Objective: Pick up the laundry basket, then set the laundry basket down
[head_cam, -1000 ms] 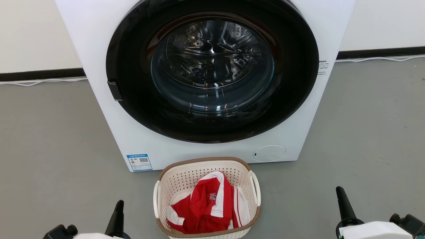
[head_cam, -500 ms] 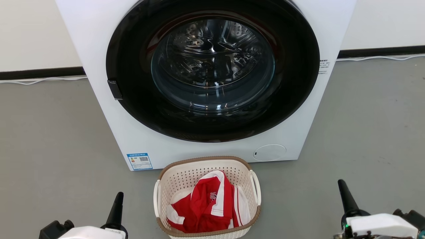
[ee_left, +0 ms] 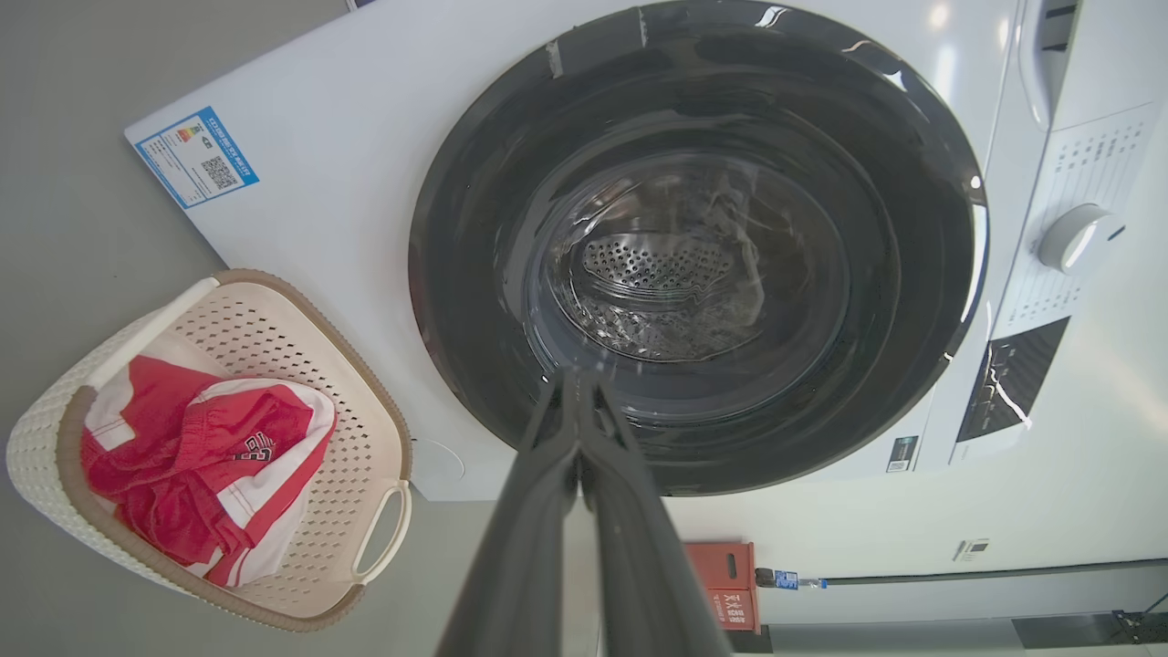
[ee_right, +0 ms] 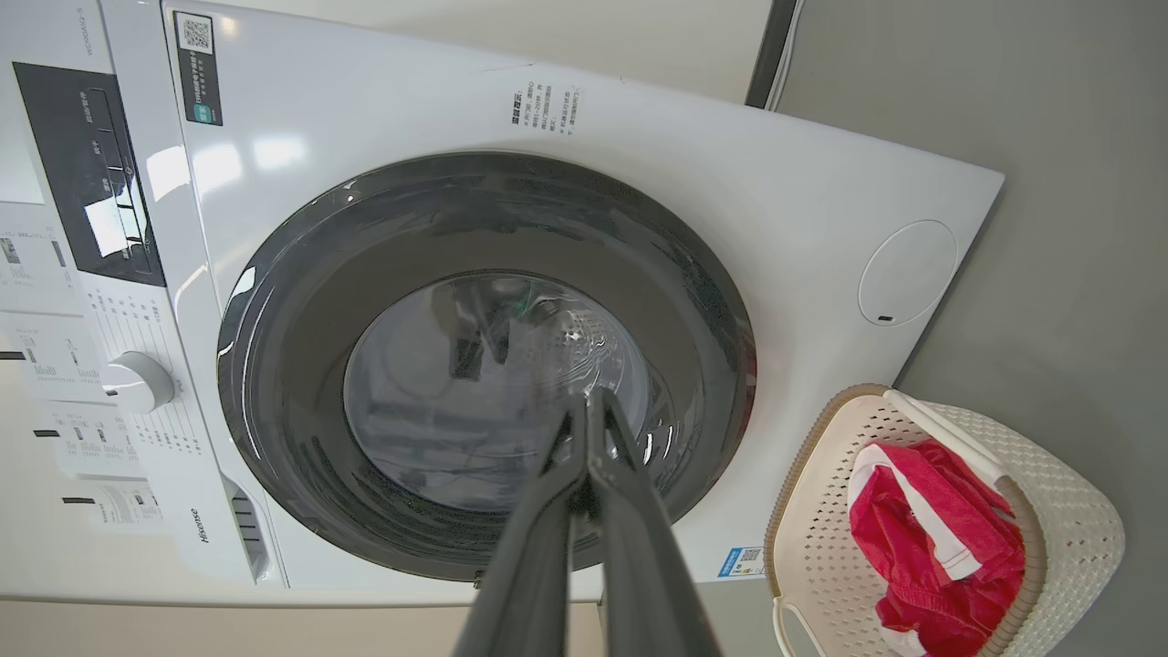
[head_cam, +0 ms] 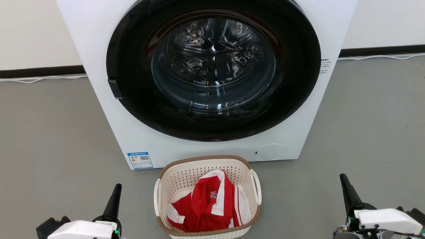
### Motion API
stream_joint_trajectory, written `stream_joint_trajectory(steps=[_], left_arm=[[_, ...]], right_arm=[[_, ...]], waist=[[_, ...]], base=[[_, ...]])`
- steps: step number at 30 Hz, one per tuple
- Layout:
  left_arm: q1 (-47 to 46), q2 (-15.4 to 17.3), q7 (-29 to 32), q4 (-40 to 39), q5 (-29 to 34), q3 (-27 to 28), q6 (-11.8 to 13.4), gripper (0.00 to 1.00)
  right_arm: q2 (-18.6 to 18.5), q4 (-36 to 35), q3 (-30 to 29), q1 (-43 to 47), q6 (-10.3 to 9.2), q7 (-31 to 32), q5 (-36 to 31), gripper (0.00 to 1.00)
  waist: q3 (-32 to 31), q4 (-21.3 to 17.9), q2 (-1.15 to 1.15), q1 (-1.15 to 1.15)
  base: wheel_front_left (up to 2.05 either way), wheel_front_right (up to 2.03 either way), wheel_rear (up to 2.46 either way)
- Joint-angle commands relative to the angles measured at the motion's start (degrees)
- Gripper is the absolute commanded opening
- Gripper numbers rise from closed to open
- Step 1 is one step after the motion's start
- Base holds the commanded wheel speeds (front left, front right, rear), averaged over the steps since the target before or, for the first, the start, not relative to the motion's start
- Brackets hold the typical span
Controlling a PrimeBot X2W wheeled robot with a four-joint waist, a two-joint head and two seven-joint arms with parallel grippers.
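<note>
The laundry basket (head_cam: 186,175) is seen standing on the grey floor (head_cam: 49,132), just in front of the white washing machine (head_cam: 99,49) and below its round dark glass door (head_cam: 212,129). In the head view it is placed at bottom centre, between the two grippers, and is touched by neither. A red and white garment (head_cam: 209,205) is bundled inside it, probably a sports shirt; the print on it is too small to be read. Both white loop handles are left free.

The left gripper (head_cam: 116,191) is shown at lower left with its fingers pressed together and nothing held, near the basket's left side but apart from it. The right gripper (head_cam: 343,181) is shown at lower right, likewise closed and empty, and is set farther from the basket.

In the left wrist view the closed fingers are pointed at the door glass, and the basket is seen off at lower left. In the right wrist view the same is shown mirrored, with the basket at lower right. A blue label (head_cam: 139,160) is stuck on the machine's lower front, just beyond the basket's left rear corner. A round service flap (head_cam: 270,152) is seen on the other side.
</note>
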Motion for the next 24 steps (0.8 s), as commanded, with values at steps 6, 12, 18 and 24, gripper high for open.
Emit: stream_joint_trajectory(steps=[6,12,18,24], left_arm=[[-4.37,0.38,1.38,-0.60,-5.81,2.36,-1.52,0.00],[-5.43,0.33,2.59,-0.13,-10.52,3.06,-2.33,0.00],[-6.34,0.29,3.63,0.27,-14.54,3.67,-3.03,0.00],[-6.46,0.22,3.85,0.32,-14.98,3.85,-3.12,0.00]], right_arm=[[-0.73,-1.73,0.04,-3.70,0.40,1.70,5.08,0.00],[-0.71,-1.79,-0.58,-4.35,0.40,2.90,9.14,0.00],[-0.69,-1.85,-1.11,-4.91,0.41,3.93,12.62,0.00],[-0.62,-1.85,-1.27,-4.99,0.41,4.14,13.00,0.00]], waist=[[0.13,0.06,0.00,0.00],[0.25,0.12,0.00,0.00],[0.36,0.17,0.00,0.00],[0.38,0.18,0.00,0.00]], base=[[0.00,0.00,0.00],[0.00,0.00,0.00],[0.00,0.00,0.00],[0.00,0.00,0.00]])
